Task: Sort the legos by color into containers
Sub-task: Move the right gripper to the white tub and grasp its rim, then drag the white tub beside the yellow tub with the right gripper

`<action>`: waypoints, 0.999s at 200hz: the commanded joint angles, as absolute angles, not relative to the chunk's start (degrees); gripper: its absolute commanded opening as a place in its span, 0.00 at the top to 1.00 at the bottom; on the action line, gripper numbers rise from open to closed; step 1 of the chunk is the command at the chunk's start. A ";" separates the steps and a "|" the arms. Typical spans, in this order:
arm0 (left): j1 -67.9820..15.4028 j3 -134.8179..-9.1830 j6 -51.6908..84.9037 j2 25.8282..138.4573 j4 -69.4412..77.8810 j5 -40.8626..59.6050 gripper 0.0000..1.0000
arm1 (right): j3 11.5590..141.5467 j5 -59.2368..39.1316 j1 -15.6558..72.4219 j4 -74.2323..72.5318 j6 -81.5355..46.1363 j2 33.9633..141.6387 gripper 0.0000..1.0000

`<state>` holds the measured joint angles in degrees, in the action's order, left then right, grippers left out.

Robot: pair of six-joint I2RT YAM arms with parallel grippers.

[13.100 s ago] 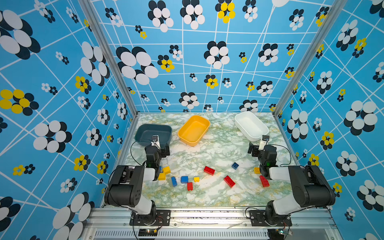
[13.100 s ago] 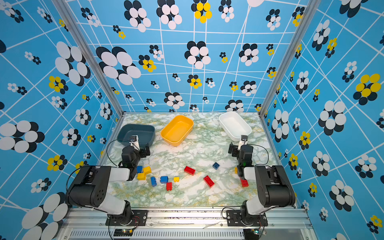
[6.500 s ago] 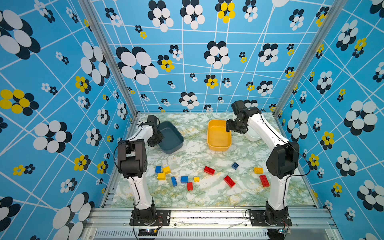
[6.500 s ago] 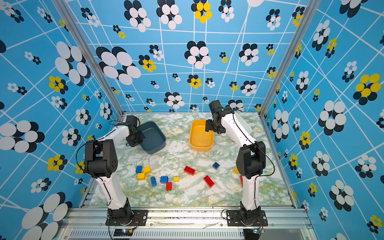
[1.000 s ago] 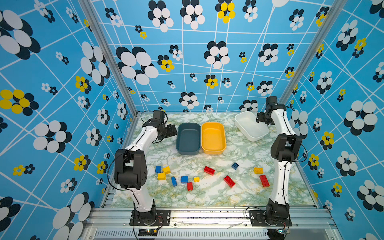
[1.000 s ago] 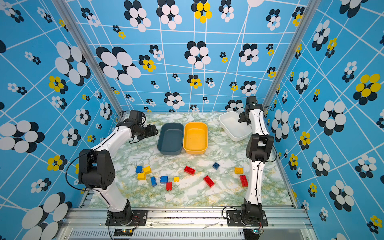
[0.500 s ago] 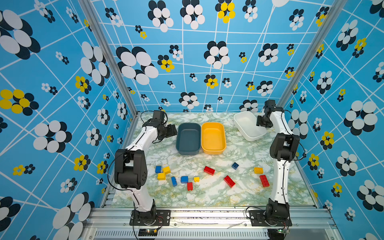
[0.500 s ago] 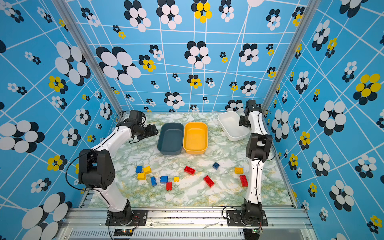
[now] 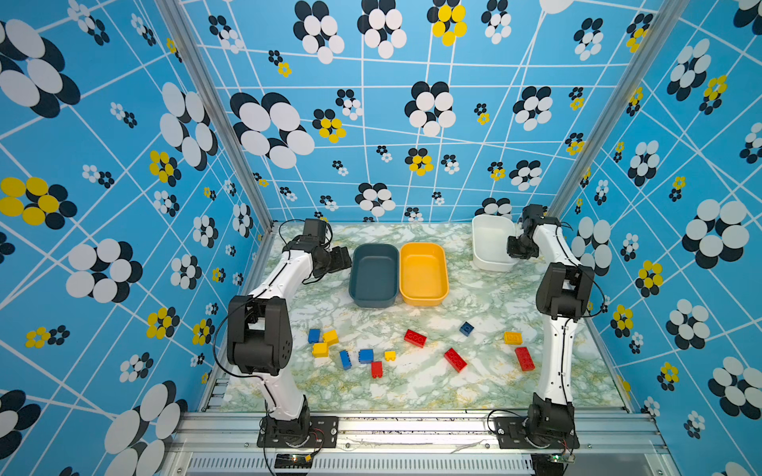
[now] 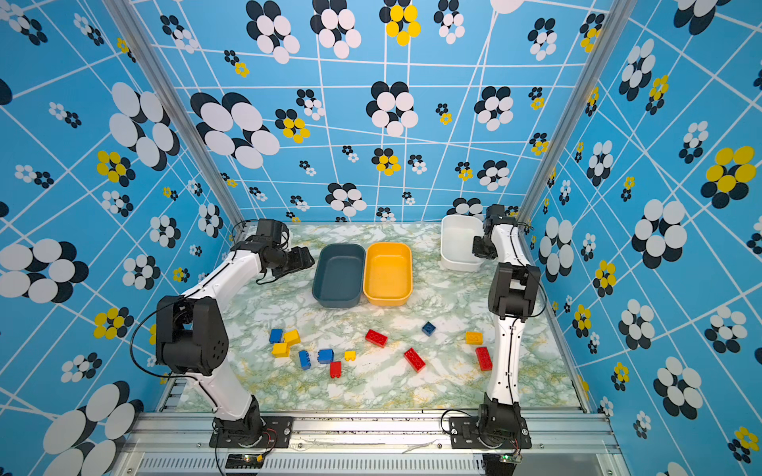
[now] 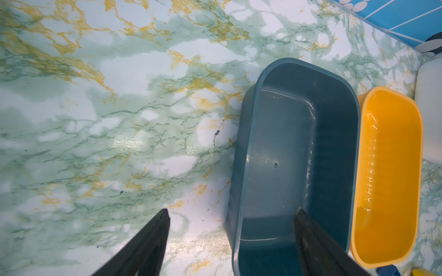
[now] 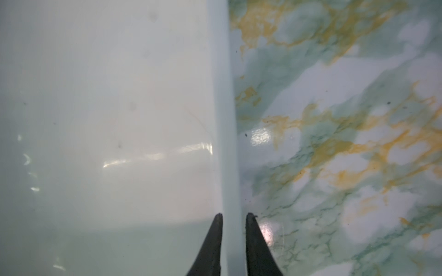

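Right claw (image 12: pixel 233 216) was nearly pressed together, pinching the thin, smooth wall of the white tub (image 12: pixel 224 119) at the desk's far right corner. Left claw (image 11: pixel 232 212) was spread wide astride a wall of the glossy teal tub (image 11: pixel 248 143), gripping nothing: one finger over the marbled desk (image 11: pixel 119 119), one over the tub's hollow. Yellow tub (image 9: pixel 422 272), rounded-rectangular, touched the teal one. Studded red, blue and yellow legos (image 9: pixel 414 338) lay loose across the front of the desk.
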<state>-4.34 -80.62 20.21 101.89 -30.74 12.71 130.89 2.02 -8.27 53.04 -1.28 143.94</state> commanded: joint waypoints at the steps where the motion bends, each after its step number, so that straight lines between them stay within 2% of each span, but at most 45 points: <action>1: -3.91 -81.57 20.77 102.92 -30.24 13.75 0.17 | 126.14 0.87 -7.61 51.03 0.23 138.36 0.82; 74: -3.96 -80.77 20.73 101.90 -29.97 13.93 0.17 | 110.46 0.00 -6.25 46.05 -0.53 128.80 0.95; 158: -3.96 -78.16 20.79 99.93 -28.93 14.15 0.17 | 89.78 -3.68 -2.96 43.07 -4.51 117.07 0.97; 200: -4.04 -77.58 20.90 99.50 -28.61 14.17 0.17 | 83.91 -4.58 -1.07 42.14 -6.43 113.79 0.97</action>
<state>-4.34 -78.67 20.40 101.86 -29.50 13.56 86.35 -2.70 -2.04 43.03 -4.16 116.55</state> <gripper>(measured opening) 0.832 0.093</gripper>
